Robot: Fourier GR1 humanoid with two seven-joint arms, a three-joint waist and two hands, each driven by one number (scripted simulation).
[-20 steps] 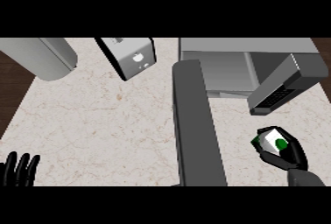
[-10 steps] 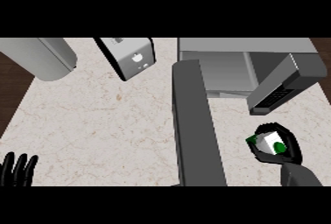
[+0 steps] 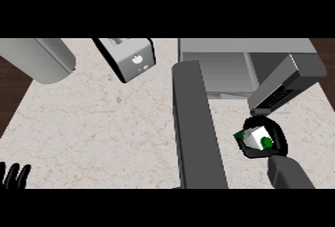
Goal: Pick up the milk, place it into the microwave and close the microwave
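- The pale marbled surface bore a grey box-shaped microwave, its door open.
- The right robot hand clasped the white-and-green milk carton, right of that door.
- The left robot hand rested released, lower left.

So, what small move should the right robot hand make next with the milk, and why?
Probably carry the milk forward and slightly left, toward the microwave cavity. The right robot hand is curled round the milk, which is held outside the microwave, to the right of its open door, and is not yet inside.
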